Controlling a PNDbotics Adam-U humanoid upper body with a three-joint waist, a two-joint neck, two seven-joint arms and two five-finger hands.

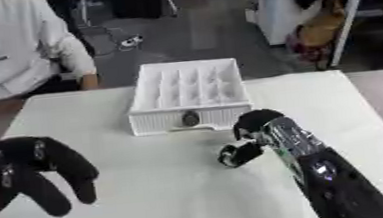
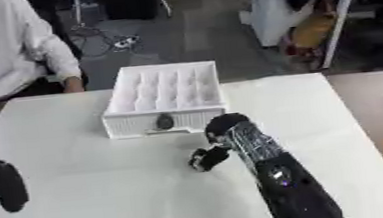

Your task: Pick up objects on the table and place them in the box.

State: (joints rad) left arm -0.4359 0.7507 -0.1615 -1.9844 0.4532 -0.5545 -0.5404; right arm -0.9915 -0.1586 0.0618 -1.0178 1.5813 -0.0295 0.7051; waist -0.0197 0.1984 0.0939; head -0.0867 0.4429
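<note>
Left eye view: right hand [image 1: 259,129] fingers' state unclear near box [image 1: 190,97]; left hand [image 1: 25,169] open.

The desk [image 1: 108,209] is plain white. The box [image 1: 189,93] is white too, with a ribbed front wall and a small dark oval on it. Both hands, left [image 1: 25,169] and right [image 1: 255,135], are black; the right arm shows silver joints.
</note>
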